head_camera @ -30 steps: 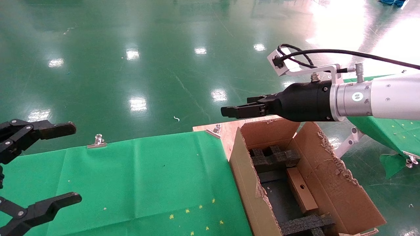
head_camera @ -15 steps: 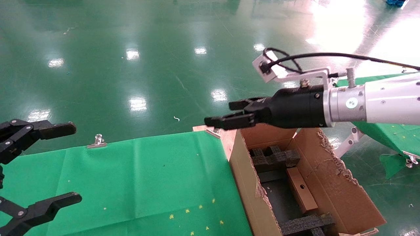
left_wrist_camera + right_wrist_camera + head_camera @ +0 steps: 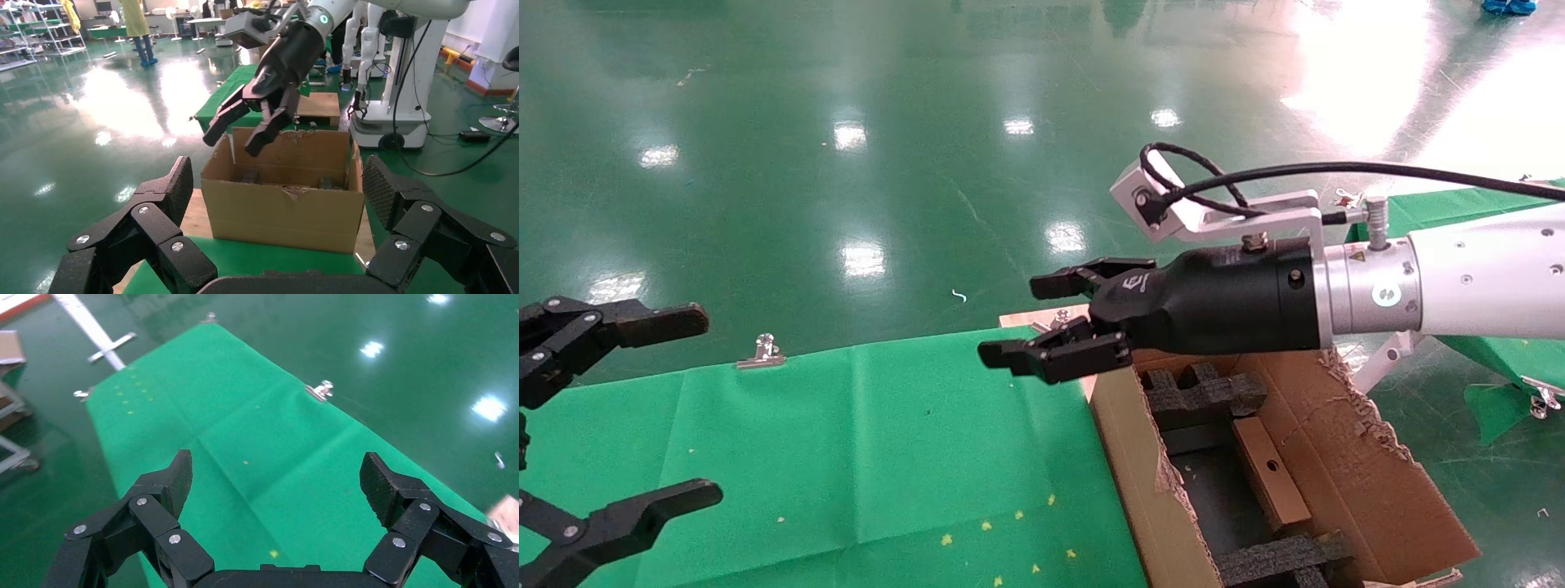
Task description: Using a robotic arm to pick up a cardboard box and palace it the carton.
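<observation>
One cardboard box (image 3: 1269,472) lies inside the carton (image 3: 1369,482), leaning along the right inner wall between the far and near black foam blocks (image 3: 1201,394), its punched hole facing up, and nothing is touching it. You can see the carton standing on the counter's right end, its torn flaps ragged along the right and left rims; from the left wrist view its near wall (image 3: 284,208) faces you with foam tips showing above the edge. Your robotic arm (image 3: 1459,282) reaches in from the right, level above the carton's far left corner, and its right tool (image 3: 1054,322) hangs with fingers spread wide and nothing between them, over the counter's far right edge. In the right wrist view that tool (image 3: 275,490) looks down on bare green cloth (image 3: 257,435) with a metal clip (image 3: 321,390) at the cloth's edge. Your left tool (image 3: 641,408) is parked at the left side of the counter, also gaping wide and holding nothing. Another clip (image 3: 762,352) pins the cloth's far edge.
</observation>
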You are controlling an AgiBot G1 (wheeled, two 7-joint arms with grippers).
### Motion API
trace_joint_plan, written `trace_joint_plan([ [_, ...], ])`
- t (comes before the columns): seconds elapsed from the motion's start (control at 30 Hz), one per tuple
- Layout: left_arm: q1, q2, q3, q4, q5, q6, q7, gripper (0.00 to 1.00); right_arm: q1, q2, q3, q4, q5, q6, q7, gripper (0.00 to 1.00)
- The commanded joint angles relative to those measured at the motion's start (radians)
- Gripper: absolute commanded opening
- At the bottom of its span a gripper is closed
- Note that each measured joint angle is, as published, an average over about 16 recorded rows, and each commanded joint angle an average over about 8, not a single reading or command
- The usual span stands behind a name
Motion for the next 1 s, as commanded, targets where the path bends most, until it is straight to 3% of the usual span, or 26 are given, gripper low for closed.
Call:
trace_joint_plan([
  [0.03, 0.000, 0.000, 0.000, 0.000, 0.000, 0.000, 0.000, 1.00, -0.028, -0.006, 0.039, -0.002, 0.011, -0.023, -0.033, 1.00],
  [1.0, 0.000, 0.000, 0.000, 0.000, 0.000, 0.000, 0.000, 1.00, -0.415, -0.090, 0.582, -0.033, 0.166, -0.338, -0.479, 1.00],
])
